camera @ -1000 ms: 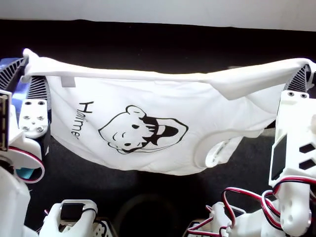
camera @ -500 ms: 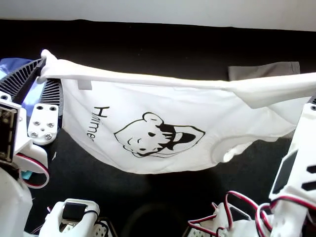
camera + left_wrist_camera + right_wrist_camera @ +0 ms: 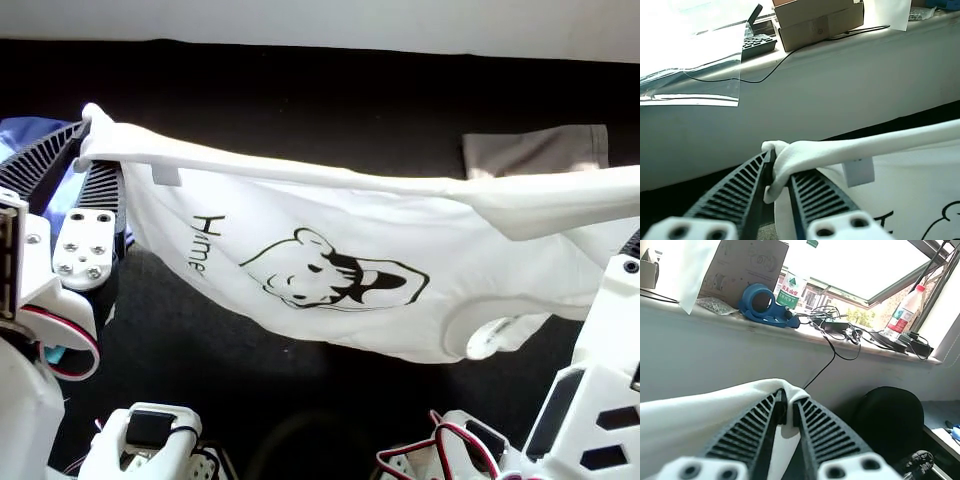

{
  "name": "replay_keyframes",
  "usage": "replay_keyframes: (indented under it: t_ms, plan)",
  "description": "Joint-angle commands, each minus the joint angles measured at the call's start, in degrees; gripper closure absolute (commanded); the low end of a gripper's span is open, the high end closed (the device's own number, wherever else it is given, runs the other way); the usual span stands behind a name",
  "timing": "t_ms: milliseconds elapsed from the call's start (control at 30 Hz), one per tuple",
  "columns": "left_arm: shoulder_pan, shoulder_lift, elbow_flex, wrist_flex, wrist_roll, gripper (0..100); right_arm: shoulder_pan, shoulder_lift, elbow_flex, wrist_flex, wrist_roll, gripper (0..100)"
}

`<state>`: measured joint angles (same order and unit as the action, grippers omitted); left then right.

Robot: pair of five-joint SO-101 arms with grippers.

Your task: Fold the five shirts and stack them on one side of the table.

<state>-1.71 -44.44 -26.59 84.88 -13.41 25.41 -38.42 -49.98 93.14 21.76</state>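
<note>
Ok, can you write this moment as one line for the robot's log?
left tool: shut on white shirt | right tool: shut on white shirt | white shirt: hanging stretched between both tools

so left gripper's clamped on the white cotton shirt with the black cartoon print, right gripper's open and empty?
No: the right gripper is also shut on the white cartoon-print shirt, per the right wrist view. The left gripper is clamped, as said.

We see a white shirt [image 3: 330, 220] with a black cartoon print hanging stretched wide, its top edge bunched. A grey shirt [image 3: 533, 150] lies flat far right. A blue shirt [image 3: 25, 132] lies far left.
</note>
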Motion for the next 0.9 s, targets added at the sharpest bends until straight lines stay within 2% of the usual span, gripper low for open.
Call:
replay_keyframes:
  t_ms: [0,300,433,600,867]
  plan:
    - [0.75,-0.22,-0.4,0.18,0.53,99,0.57,2.24,-0.13,-0.92,0.44,99.2]
    - [0.57,-5.85,-0.04,0.18,0.26,99,1.01,-1.8,-0.22,-7.69,0.53,99.2]
    - [0.4,-6.99,-0.04,0.09,0.18,99,1.01,-3.38,-0.22,-8.04,0.62,99.2]
    - [0.4,-6.99,-0.48,-0.26,0.26,99,1.01,-6.11,-0.13,-9.63,4.57,99.2]
    - [0.4,-7.08,-3.03,-0.09,0.35,99,1.01,-6.99,-0.13,-11.74,4.48,99.2]
